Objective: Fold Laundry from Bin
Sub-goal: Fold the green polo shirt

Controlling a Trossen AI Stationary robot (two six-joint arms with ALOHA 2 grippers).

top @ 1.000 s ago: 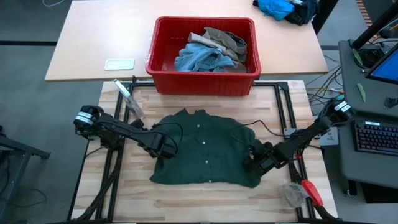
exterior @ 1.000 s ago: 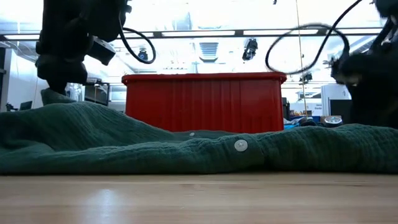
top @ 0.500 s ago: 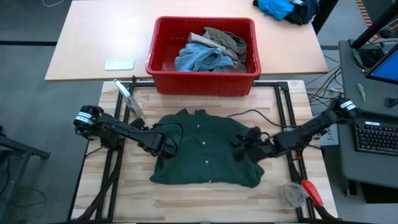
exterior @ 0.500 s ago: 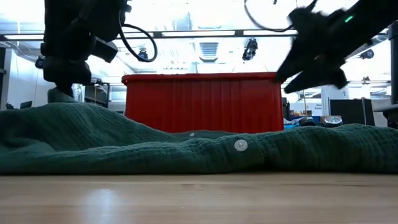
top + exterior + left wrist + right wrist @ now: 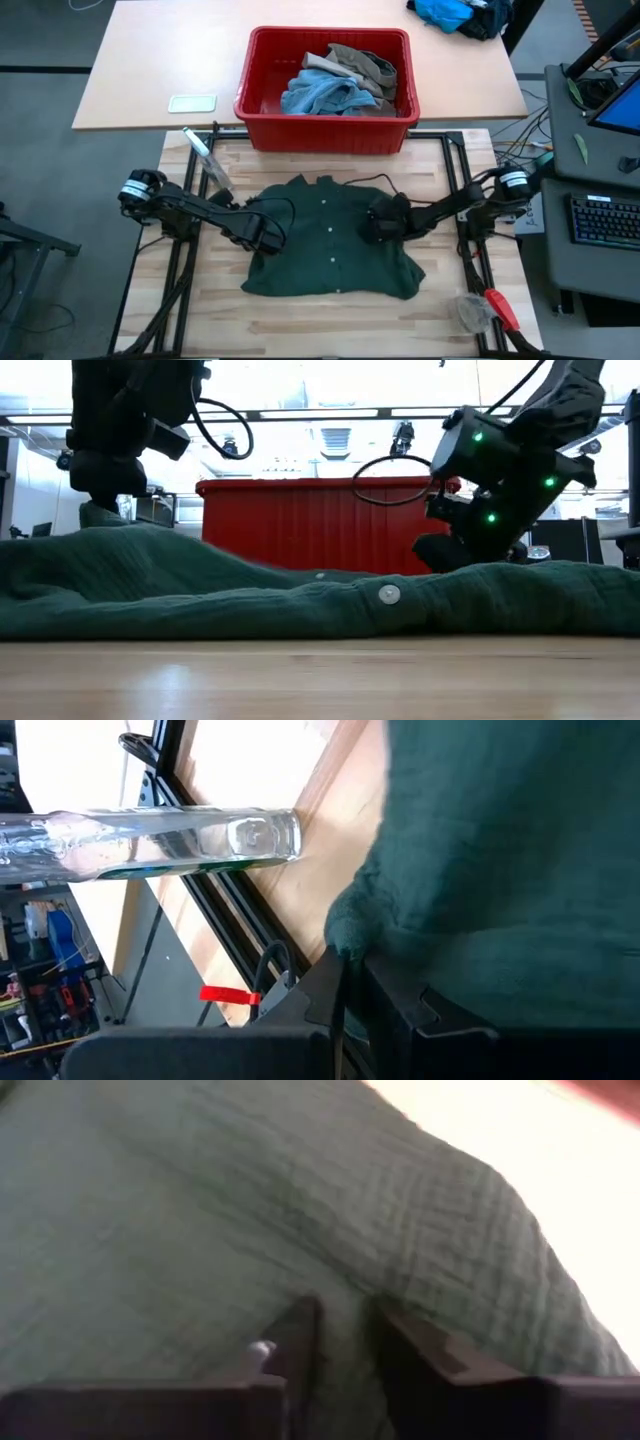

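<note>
A dark green buttoned shirt [image 5: 330, 245] lies spread on the wooden table, collar toward the far edge. My left gripper [image 5: 268, 240] is shut on its left edge. My right gripper [image 5: 376, 224] sits low on the shirt's right half, fingers close together with cloth between them. Beyond the far edge stands the red bin [image 5: 322, 134], with light blue denim [image 5: 320, 95] and a khaki piece [image 5: 362, 65] lying inside it. In the low view the bin [image 5: 320, 525] rises behind the shirt [image 5: 300, 600]. My left gripper pinches a bunched fold at the shirt's left edge [image 5: 345, 925] between its two fingers, slanting down from the table's left. The fold stands up slightly; the rest of the shirt lies on the table. My right gripper has a small ridge of the shirt's right front [image 5: 345, 1305] between its two fingers [image 5: 300, 1335], slanting down from the table's right. Creases run toward the fingers. The cloth around them lies flat on the table.
A clear bottle [image 5: 207, 160] lies at the table's far left, beside the left arm. A red-handled tool [image 5: 500, 308] and a clear bag [image 5: 472, 312] lie at the near right corner. A bright blue cloth heap [image 5: 448, 12] sits on the far table.
My right gripper has gone from the shirt's near right corner toward the table's left and far edge, turning as it went, and has come down onto the shirt's right half. My left gripper and the shirt's left side have stayed where they were.
</note>
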